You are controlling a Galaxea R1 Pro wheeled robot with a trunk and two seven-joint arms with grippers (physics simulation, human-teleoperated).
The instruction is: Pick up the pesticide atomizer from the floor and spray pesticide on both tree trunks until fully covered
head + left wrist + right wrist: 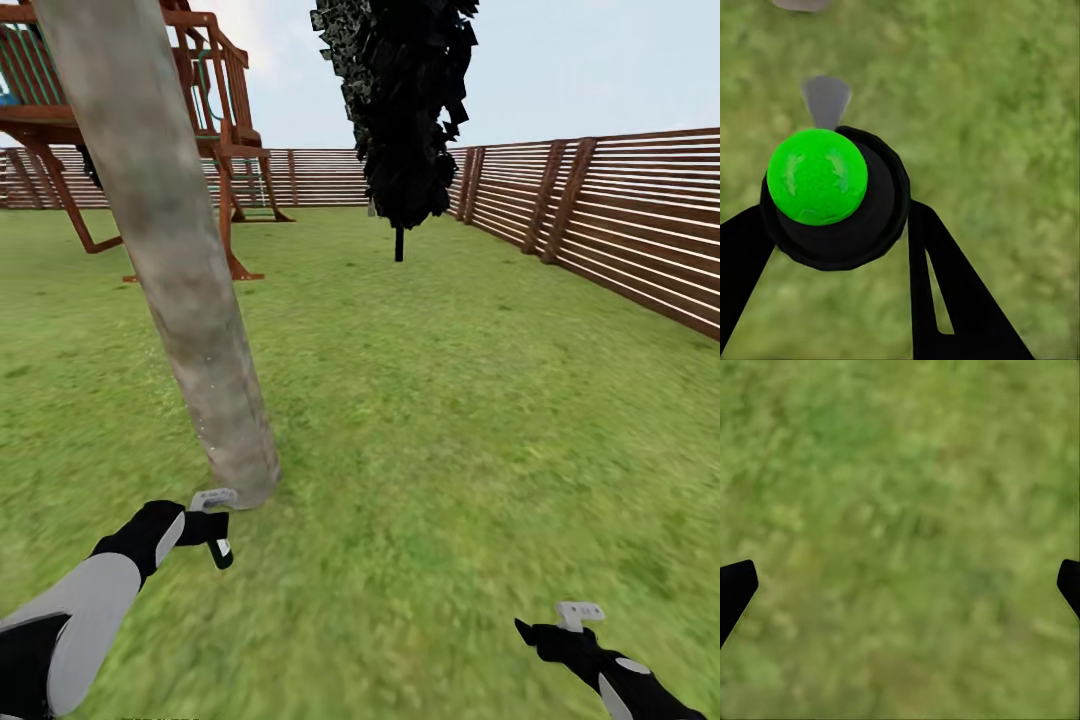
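A thick, mottled grey-brown tree trunk (pixel 190 300) leans from the upper left down to its base in the lawn just ahead of my left arm. My left gripper (pixel 214 543) is shut on the pesticide atomizer (pixel 222 551), held low beside the trunk's base. In the left wrist view the dark bottle (pixel 847 225), with its green spot (pixel 817 176), sits between the two black fingers (pixel 945 292), and the grey trigger head (pixel 826 99) pokes out beyond it over the grass. My right gripper (pixel 530 632) hangs open over bare grass, its fingertips (pixel 735 585) far apart.
A brown slatted fence (pixel 620 230) runs along the right and the back. A wooden play structure (pixel 210 110) stands behind the trunk at the left. A dark-leaved tree with a thin stem (pixel 400 110) stands mid-lawn. Open grass (pixel 450 420) lies ahead and to the right.
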